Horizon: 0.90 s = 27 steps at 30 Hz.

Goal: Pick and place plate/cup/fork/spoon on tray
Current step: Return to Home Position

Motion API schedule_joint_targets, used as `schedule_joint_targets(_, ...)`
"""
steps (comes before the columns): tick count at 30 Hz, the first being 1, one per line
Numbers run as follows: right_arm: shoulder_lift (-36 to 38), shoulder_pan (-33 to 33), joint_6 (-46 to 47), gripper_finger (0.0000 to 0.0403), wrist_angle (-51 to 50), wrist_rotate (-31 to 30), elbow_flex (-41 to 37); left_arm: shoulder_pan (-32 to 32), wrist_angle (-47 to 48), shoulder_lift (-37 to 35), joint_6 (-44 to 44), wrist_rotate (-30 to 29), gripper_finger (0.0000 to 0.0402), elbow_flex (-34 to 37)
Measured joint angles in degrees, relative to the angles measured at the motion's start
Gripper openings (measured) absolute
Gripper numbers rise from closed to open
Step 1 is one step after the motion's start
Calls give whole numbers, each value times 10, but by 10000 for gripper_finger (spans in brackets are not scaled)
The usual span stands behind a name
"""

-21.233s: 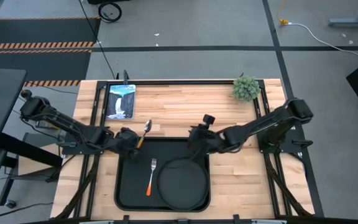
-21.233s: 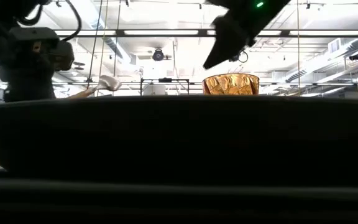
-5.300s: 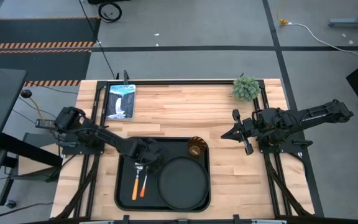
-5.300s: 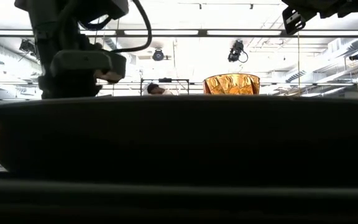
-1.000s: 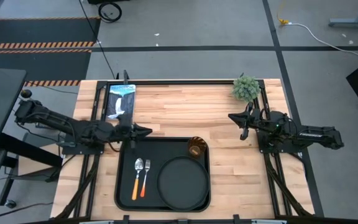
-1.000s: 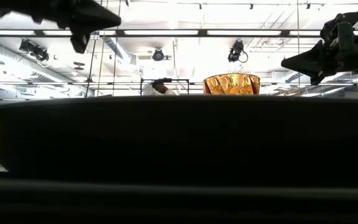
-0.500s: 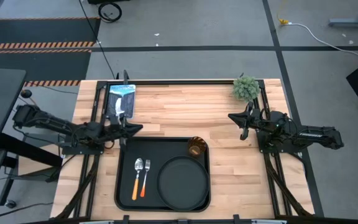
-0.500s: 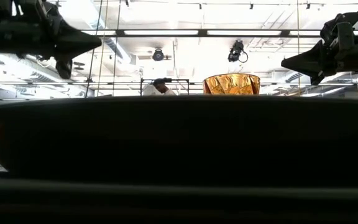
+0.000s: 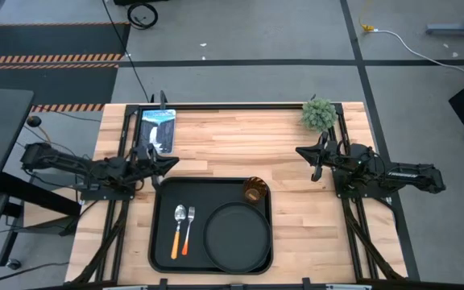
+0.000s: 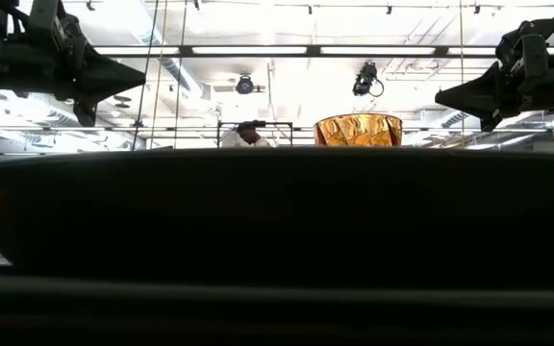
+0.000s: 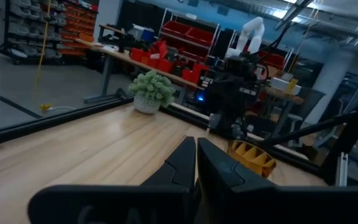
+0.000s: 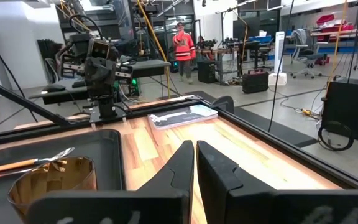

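The black tray [image 9: 161,250] lies at the table's near middle. On it rest the round black plate [image 9: 236,238] at the right, the amber cup [image 9: 254,192] upright in the far right corner, and the spoon [image 9: 178,229] and fork [image 9: 188,230] side by side at the left. My left gripper [image 9: 171,163] is shut and empty above the table, just beyond the tray's far left corner. My right gripper [image 9: 300,151] is shut and empty at the table's right side. The cup also shows in the low view [image 10: 358,130] and the right wrist view [image 12: 51,180].
A small potted plant [image 9: 319,113] stands at the far right corner. A picture card [image 9: 156,130] lies at the far left. Bare wood lies between the two grippers, beyond the tray. A person [image 12: 182,37] stands far off in the room.
My left gripper has drawn back toward the table's left edge, away from the tray, staying shut. The spoon has been laid on the tray.
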<state>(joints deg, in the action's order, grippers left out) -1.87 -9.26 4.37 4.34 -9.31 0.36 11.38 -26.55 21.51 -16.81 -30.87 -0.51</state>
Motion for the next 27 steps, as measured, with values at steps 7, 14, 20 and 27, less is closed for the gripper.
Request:
schedule_joint_targets(7,0,0,0,25,0,0,0,1,59,-54,36,1,23,0)
schedule_joint_targets(14,0,0,0,26,0,0,0,1,110,-59,99,11,23,1)
schedule_joint_targets(20,0,0,0,27,0,0,0,1,111,-59,150,-3,23,1)
schedule_joint_targets(27,0,0,0,27,0,0,0,1,102,-58,146,-8,23,1)
